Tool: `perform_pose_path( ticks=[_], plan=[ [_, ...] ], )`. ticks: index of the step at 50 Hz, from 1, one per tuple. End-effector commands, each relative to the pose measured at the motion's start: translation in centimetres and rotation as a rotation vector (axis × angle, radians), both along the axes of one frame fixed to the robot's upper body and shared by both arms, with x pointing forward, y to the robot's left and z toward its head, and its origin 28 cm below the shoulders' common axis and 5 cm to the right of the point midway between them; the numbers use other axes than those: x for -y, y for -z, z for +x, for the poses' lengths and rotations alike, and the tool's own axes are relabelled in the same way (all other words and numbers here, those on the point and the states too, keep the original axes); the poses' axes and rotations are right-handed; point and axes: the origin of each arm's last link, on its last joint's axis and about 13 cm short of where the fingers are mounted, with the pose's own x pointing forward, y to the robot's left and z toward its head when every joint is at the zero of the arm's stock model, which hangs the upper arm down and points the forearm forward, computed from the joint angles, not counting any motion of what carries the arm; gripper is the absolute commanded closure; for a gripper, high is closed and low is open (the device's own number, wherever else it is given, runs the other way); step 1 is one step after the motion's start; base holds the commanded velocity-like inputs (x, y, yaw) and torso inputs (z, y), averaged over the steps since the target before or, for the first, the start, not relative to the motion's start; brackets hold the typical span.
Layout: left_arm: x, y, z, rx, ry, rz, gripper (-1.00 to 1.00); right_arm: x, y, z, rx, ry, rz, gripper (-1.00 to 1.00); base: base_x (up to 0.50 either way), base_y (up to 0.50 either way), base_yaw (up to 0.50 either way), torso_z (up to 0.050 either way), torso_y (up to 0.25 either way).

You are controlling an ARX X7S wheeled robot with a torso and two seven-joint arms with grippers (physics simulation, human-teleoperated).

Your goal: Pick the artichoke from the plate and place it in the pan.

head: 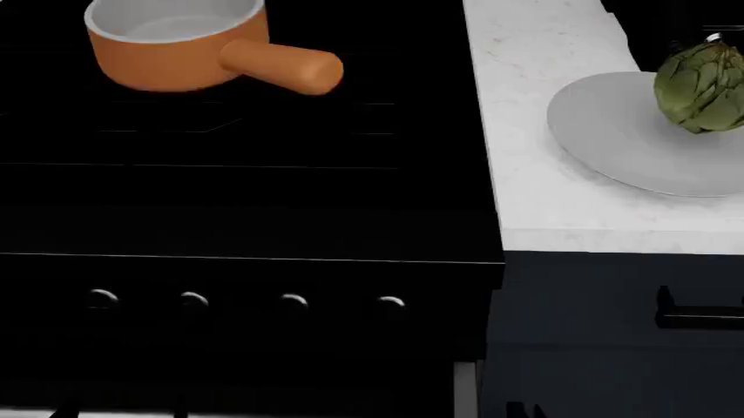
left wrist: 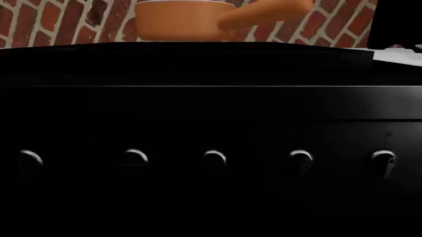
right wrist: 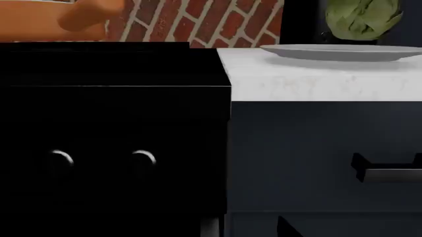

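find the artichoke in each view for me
Head view: the artichoke sits at the right edge, on the far side of the plate.
Right wrist view: it shows at the top right, on the plate, against a dark background.
Left wrist view: not in it.
Shared landmark: the pan, whose handle points toward the white counter, shows in all three.

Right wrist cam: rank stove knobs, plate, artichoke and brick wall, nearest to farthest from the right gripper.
Only a fingertip of the gripper is in frame, so this is ranked by depth from its wrist camera.
1. stove knobs: front-facing, closest plane.
2. plate: on the counter, set back from its edge.
3. artichoke: on the plate's far part.
4. brick wall: behind everything.
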Motion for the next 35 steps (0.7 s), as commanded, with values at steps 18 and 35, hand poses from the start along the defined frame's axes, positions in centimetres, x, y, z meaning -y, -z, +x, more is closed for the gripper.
perform_pose_path(
  ticks=[18, 35],
  plan=[
    [0.9, -0.8, -0.9, 0.082, 0.078, -0.138, -1.00, 0.8, -0.2, -0.2, -0.043, 0.006, 0.066, -1.00, 0.00, 0.00, 0.00, 0.004, 0.000],
    [0.8, -0.9, -0.9, 0.062, 0.142, -0.192, -1.00, 0.3, -0.3, -0.3, 0.006, -0.014, 0.092, -1.00, 0.00, 0.00, 0.00, 0.050, 0.000]
  ],
)
